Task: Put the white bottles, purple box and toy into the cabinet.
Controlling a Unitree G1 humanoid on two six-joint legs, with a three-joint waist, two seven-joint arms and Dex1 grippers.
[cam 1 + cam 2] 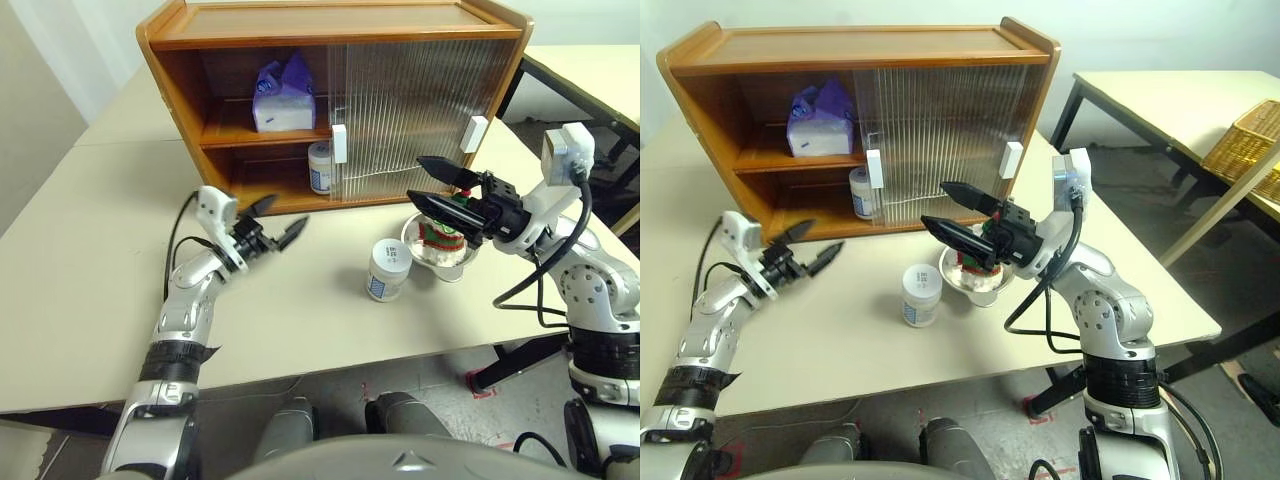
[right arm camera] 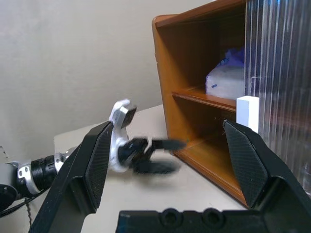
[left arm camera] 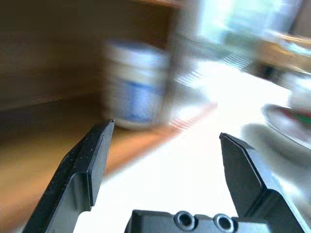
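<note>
The cabinet (image 1: pixel 330 25) stands at the back of the table, its left half uncovered. The purple box (image 1: pixel 283 98) lies on its upper shelf. One white bottle (image 1: pixel 320 167) stands on the lower shelf by the door edge, blurred in the left wrist view (image 3: pixel 133 87). My left gripper (image 1: pixel 289 210) hovers open and empty just in front of that shelf. A second white bottle (image 1: pixel 385 270) stands on the table. Beside it the toy (image 1: pixel 440 238) sits in a metal bowl (image 1: pixel 440 262). My right gripper (image 1: pixel 414 178) hangs open above the toy, pointing left.
Ribbed sliding doors (image 1: pixel 410 110) with white handles cover the cabinet's right half. The table's front edge (image 1: pixel 300 375) runs close below the bottle and bowl. Another table (image 1: pixel 590 70) stands to the right, with a wicker basket (image 1: pixel 1245 140) on it.
</note>
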